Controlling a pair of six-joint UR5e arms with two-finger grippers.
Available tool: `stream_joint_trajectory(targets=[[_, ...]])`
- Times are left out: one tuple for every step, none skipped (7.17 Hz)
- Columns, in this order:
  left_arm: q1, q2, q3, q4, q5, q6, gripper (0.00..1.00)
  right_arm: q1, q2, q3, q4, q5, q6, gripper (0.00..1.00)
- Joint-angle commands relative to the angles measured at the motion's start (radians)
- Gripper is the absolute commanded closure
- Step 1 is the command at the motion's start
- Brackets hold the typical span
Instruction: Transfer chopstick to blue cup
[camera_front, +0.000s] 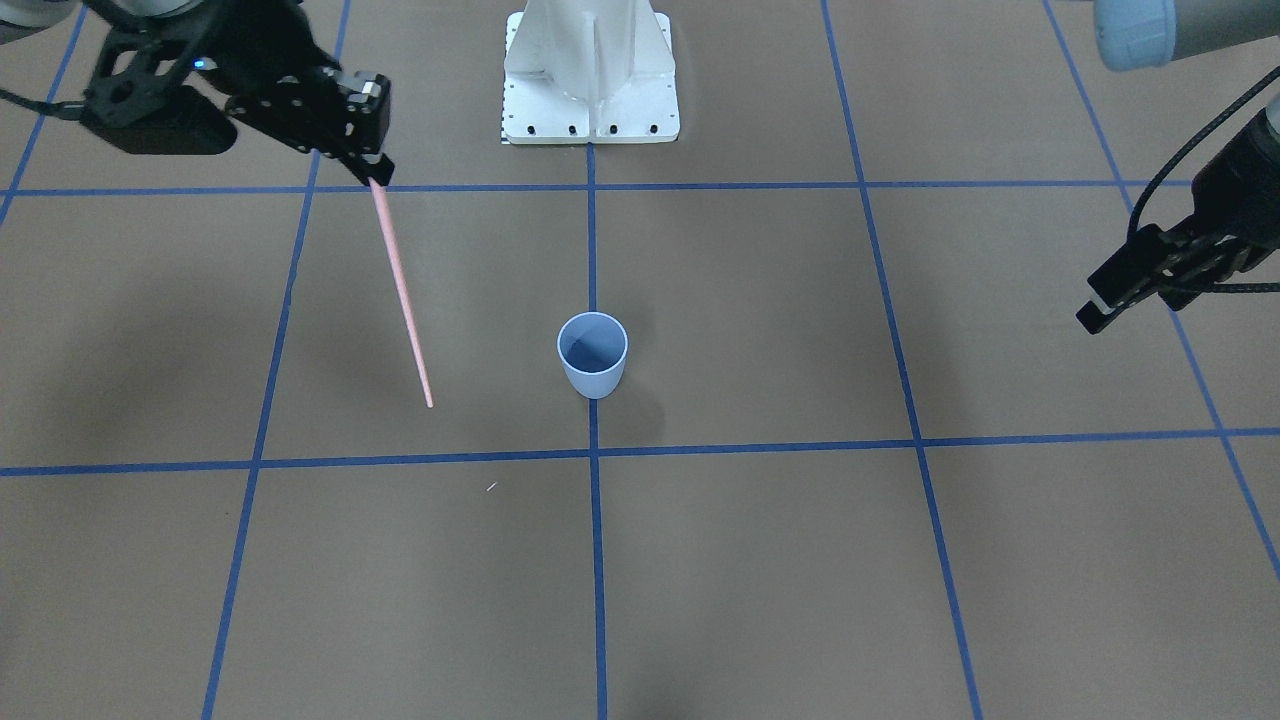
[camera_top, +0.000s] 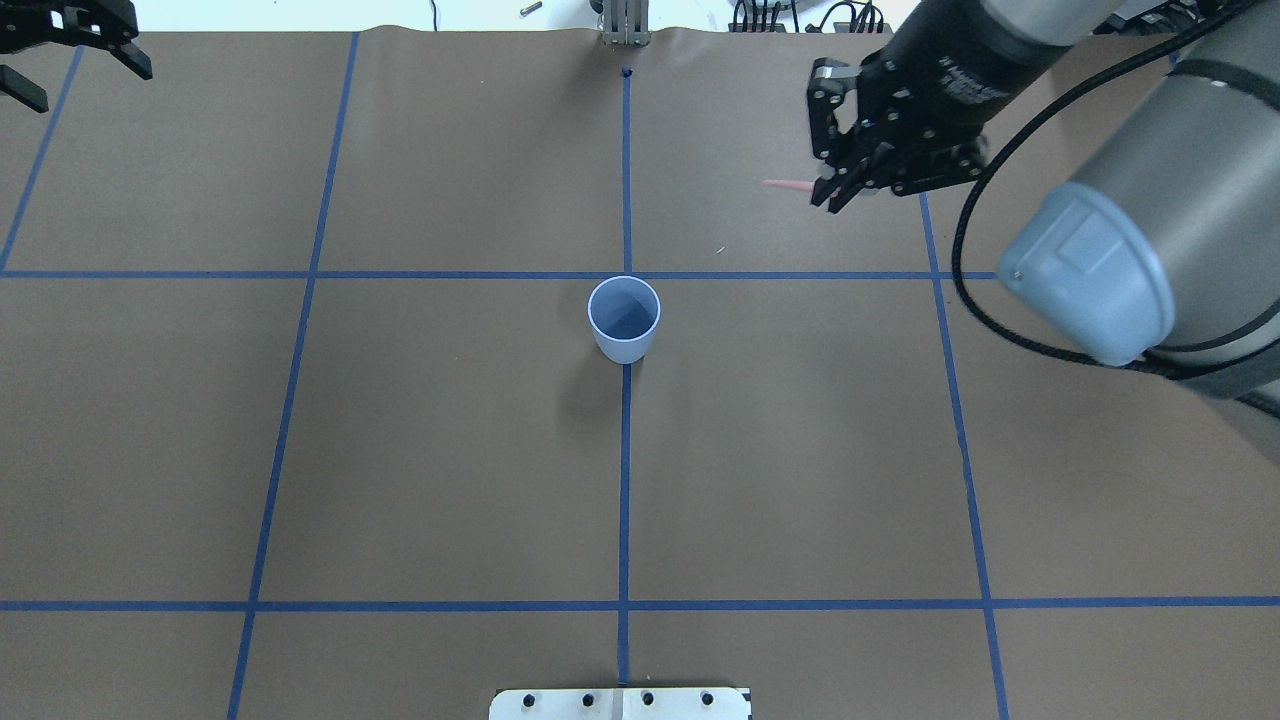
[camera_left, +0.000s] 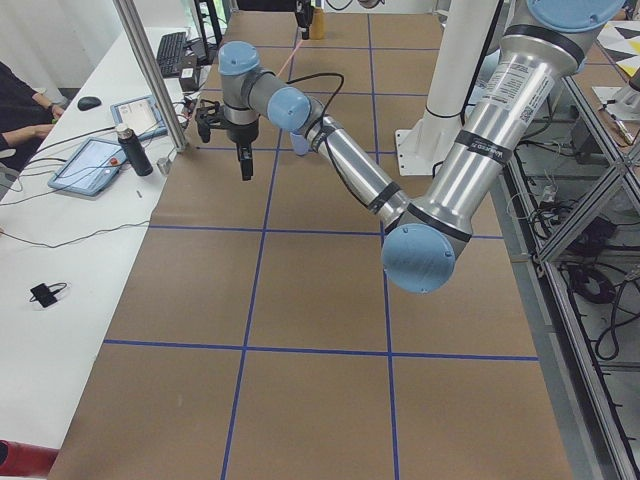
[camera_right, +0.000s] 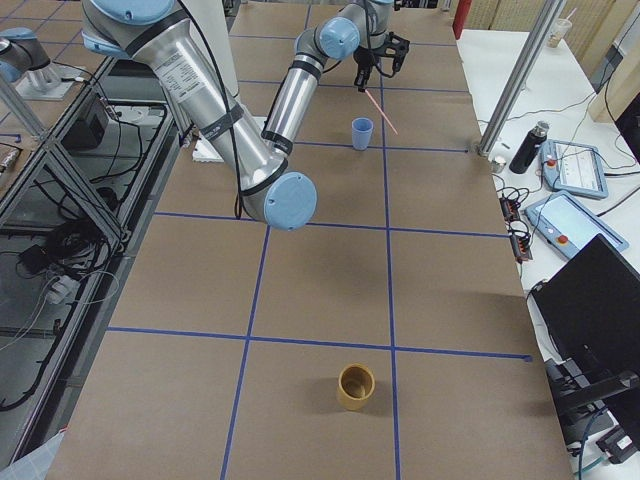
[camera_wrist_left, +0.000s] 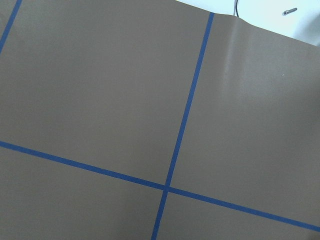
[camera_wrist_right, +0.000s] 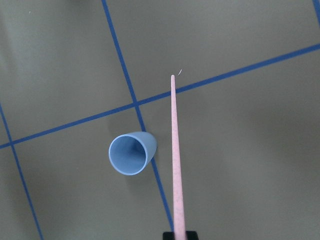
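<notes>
**Midway: chopstick lifted, cup empty**

Pick-up looks done. The right hand is clamped on the thick end of the chopstick. The stick hangs from it at a tilt, with the fine tip lowest and slanting away from the robot. The tip appears clear of the counter, but how high I cannot tell.

The blue cup stands upright on a tape line near the middle of the counter, with nothing inside it.

Stick against hand: it is gripped at the top end only, and nearly all its length juts out beyond the fingers. In the right wrist view the cup sits beside the shaft, off to one side, with tip and rim apart.

What is left, as I read it: bring the tip over the cup's mouth, lower it in, let go.

The left hand hangs out at the far side, fingers apart, holding nothing.
</notes>
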Motion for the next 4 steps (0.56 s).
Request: stream_joint_trajectory(targets=[[-0.012,0.0,0.005,0.0,-0.02,0.0,0.01,-0.113,0.075,-0.004,0.01,-0.029,0.173,1.0],[-0.01,0.002,0.017,-0.003,-0.019,0.0,0.01,-0.137,0.084,-0.019,0.01,-0.034,0.178,1.0],[-0.01,0.002,0.025,-0.003,-0.017,0.0,0.01,-0.168,0.114,-0.065,0.012,-0.053,0.18,1.0],[-0.007,0.002,0.03,-0.004,-0.017,0.0,0.01,-0.181,0.148,-0.114,0.012,-0.057,0.18,1.0]])
